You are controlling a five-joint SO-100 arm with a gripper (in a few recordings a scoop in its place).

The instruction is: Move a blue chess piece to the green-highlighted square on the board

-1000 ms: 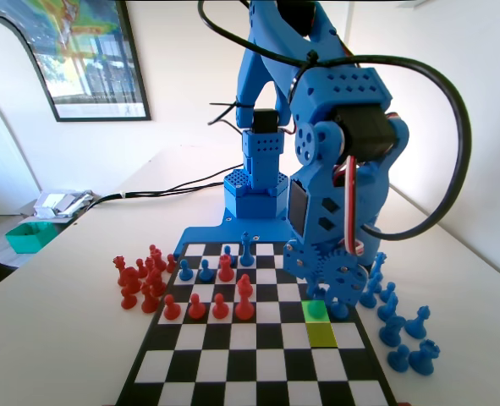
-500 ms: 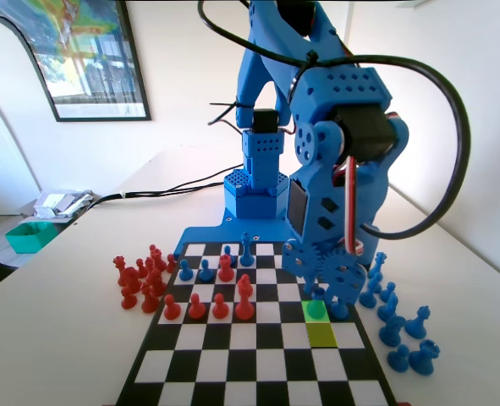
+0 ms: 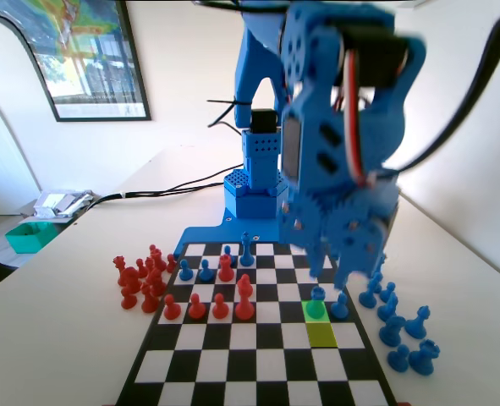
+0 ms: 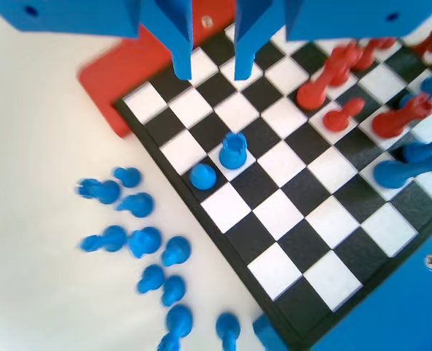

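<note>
The gripper (image 4: 213,73) hangs above the board (image 4: 325,281) with its 2 jaws spread apart and nothing between them; in the fixed view the gripper (image 3: 338,275) is blurred, raised clear of the pieces; below it the blue pawn (image 3: 317,303) stands upright on the green square (image 3: 316,310), free of the jaws; a yellower square (image 3: 322,334) lies just in front of it in that view; in the wrist view the blue pawn (image 4: 234,151) sits on a white square with another blue pawn (image 4: 202,175) on the square just beside it; red pieces (image 3: 220,288) stand further left on the board in the fixed view; a cluster of blue pieces (image 4: 146,245) lies off the board on the white table (image 4: 40,219); more red pieces (image 3: 141,275) are grouped off the board's left edge in the fixed view.
</note>
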